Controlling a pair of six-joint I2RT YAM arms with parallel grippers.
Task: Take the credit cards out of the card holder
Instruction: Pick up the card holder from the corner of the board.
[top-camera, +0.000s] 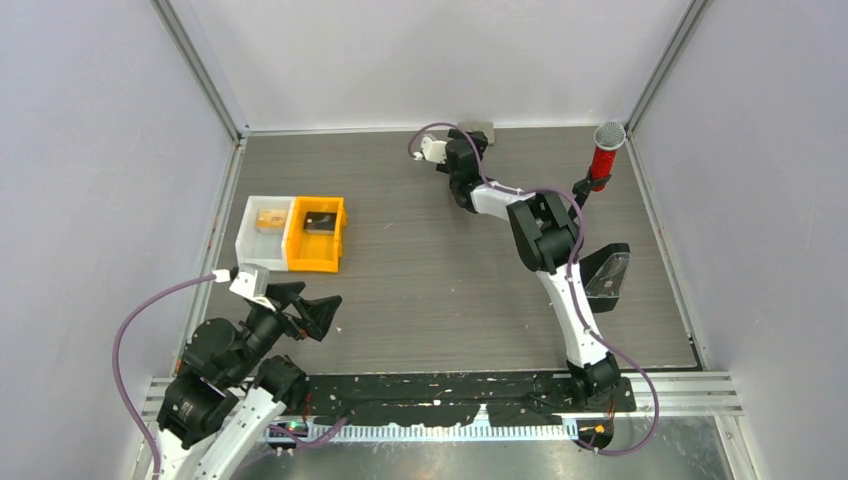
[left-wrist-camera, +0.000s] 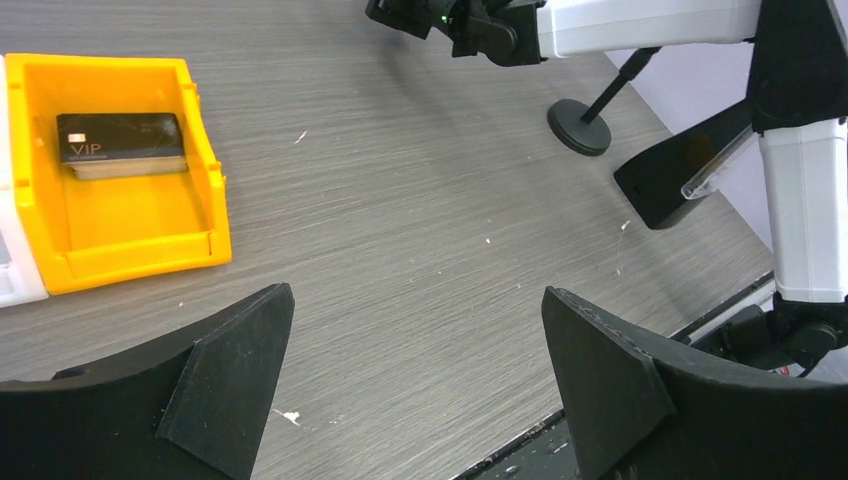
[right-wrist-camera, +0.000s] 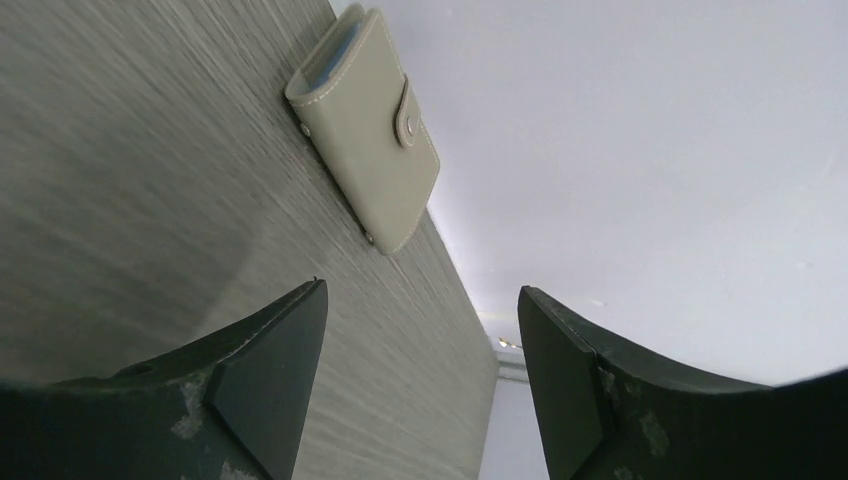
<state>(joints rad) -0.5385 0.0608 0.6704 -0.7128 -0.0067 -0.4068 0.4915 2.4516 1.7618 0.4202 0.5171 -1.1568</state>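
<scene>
Though overhead half-hides it, card holder (right-wrist-camera: 365, 125) lies clasped; left gripper (left-wrist-camera: 415, 295), right gripper (right-wrist-camera: 421, 288) wide.

**Grey worktop boxed in by pale walls**

The worktop (top-camera: 400, 300) is dark grey, with a fine wood-like grain running across it. Plain, pale lilac-grey walls close it in on the left (top-camera: 100, 150), back (top-camera: 430, 60) and right (top-camera: 770, 200). A slim aluminium post (top-camera: 200, 68) rises at each back corner, and a silver rail (top-camera: 690, 392) runs along the near edge. The light is soft and even, casting only faint shadows.
</scene>
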